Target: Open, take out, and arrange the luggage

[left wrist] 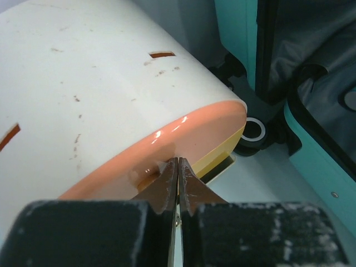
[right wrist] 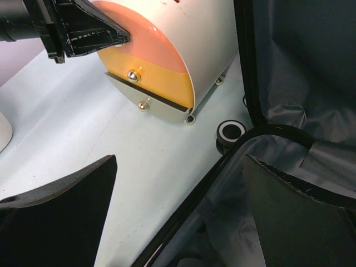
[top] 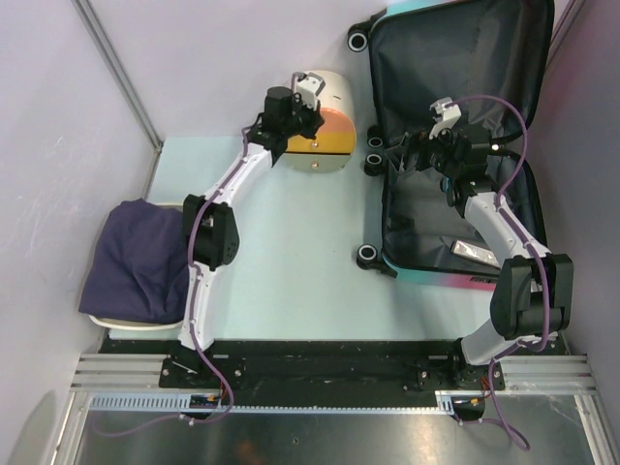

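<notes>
The luggage [top: 426, 223] lies open at the right, dark grey lining up, teal shell [left wrist: 236, 33] and lining [right wrist: 300, 67] showing in the wrist views. A cream cylindrical box [top: 329, 97] with orange and yellow drawer fronts lies on its side left of it. My left gripper [top: 295, 129] is shut, its tips [left wrist: 178, 161] pressed against the orange front [left wrist: 183, 133]; whether they pinch a knob there is hidden. The right gripper [top: 407, 155] hangs open [right wrist: 179, 158] over the luggage's left rim, holding nothing.
A navy cloth [top: 136, 257] lies over a white basin at the table's left edge. Black luggage wheels [top: 373, 155] stand between the box and the shell. A flat silvery packet [top: 475, 254] rests in the near half. Walls close in left and right.
</notes>
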`<action>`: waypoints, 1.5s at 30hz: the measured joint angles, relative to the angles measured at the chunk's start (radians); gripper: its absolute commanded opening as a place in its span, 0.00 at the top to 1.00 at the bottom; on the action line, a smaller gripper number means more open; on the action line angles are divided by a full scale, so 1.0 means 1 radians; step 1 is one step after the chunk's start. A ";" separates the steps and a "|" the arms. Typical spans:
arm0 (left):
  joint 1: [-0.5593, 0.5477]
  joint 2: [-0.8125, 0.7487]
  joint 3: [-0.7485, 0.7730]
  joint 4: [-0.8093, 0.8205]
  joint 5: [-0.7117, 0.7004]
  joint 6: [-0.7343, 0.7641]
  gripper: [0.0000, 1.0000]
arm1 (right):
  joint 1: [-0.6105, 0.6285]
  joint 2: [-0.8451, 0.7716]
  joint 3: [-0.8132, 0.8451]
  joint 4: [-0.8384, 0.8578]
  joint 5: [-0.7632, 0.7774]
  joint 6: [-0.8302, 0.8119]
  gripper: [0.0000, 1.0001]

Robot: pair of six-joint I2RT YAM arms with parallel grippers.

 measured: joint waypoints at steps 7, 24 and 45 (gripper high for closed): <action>-0.006 0.010 -0.014 0.014 0.020 -0.014 0.62 | -0.001 0.000 0.000 0.000 0.000 0.000 0.00; 0.058 -0.410 -0.656 0.278 0.139 -0.348 0.47 | -0.068 0.000 0.002 -0.004 -0.006 0.018 0.01; 0.061 -0.073 -0.491 0.403 0.079 -0.915 0.51 | -0.210 -0.003 0.009 -0.256 0.111 -0.171 0.00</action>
